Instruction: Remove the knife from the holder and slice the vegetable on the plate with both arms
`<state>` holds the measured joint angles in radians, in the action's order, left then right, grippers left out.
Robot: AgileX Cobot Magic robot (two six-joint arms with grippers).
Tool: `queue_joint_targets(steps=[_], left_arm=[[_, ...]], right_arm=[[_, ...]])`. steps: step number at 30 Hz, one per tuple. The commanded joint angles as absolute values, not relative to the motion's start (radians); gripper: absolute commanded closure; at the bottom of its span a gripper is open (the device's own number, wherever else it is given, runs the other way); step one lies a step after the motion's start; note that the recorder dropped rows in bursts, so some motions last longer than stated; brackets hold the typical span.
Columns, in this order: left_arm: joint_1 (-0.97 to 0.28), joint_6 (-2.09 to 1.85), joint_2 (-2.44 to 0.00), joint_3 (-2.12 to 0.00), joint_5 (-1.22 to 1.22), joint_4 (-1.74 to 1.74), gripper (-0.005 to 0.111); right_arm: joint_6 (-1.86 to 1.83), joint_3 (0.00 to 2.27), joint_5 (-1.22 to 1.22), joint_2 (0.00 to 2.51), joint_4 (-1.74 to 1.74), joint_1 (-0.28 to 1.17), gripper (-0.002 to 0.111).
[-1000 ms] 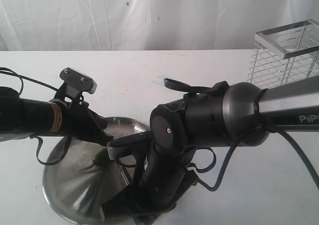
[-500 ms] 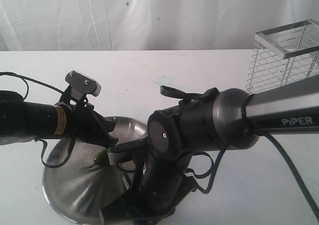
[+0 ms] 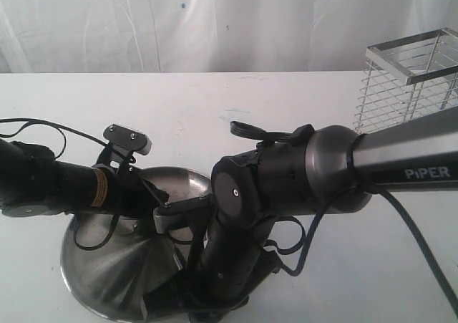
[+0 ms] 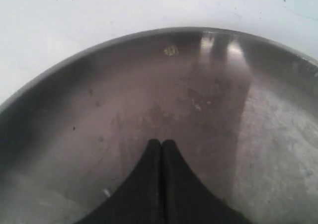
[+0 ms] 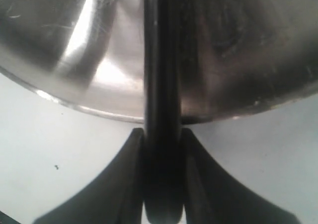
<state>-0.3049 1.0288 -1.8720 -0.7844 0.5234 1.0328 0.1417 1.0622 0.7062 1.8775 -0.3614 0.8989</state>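
The knife (image 5: 160,110) sits clamped in the right pincer (image 5: 161,149), its black handle squeezed between the two fingers and its dark length running out over the rim of the steel plate (image 5: 74,45); the tip is cut off at the frame edge, and in the exterior view only part of the knife can be made out past the right gripper; the pepper is hidden in every view, apart perhaps from a faint green sliver beside the left pincer's fingers, too small to be sure of; the left pincer (image 4: 162,143) has its fingers pressed together with nothing visible between them, its tips low over the scuffed plate; in the exterior view the left arm (image 3: 64,190) reaches in level over the plate (image 3: 107,266), while the right arm bends steeply down at its elbow onto the plate's near side; the wire-mesh holder (image 3: 408,76) stands well apart on the white worktop (image 3: 215,101), partly cut off by the frame.
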Motion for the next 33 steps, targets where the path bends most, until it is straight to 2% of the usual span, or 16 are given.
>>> queue_joint_targets(steps=[1, 9, 16, 27, 33], left_arm=[[-0.302, 1.111, -1.914, -0.757, 0.289, 1.057, 0.107], [-0.302, 1.125, -1.914, -0.757, 0.296, 1.065, 0.107], [-0.302, 1.050, -1.814, -0.773, 0.438, 1.065, 0.107], [-0.302, 1.050, -1.483, -0.769, 0.254, 1.058, 0.107], [-0.302, 1.073, -1.314, -0.676, 0.173, 1.056, 0.107]], right_arm=[[0.140, 1.064, 0.826, 1.876, -0.310, 0.897, 0.108], [0.140, 1.064, 0.848, 1.876, -0.289, 0.897, 0.108], [0.140, 1.064, 0.850, 1.854, -0.291, 0.897, 0.108], [0.140, 1.064, 0.821, 1.767, -0.257, 0.897, 0.108], [0.142, 1.038, 0.687, 1.750, -0.266, 0.899, 0.108]])
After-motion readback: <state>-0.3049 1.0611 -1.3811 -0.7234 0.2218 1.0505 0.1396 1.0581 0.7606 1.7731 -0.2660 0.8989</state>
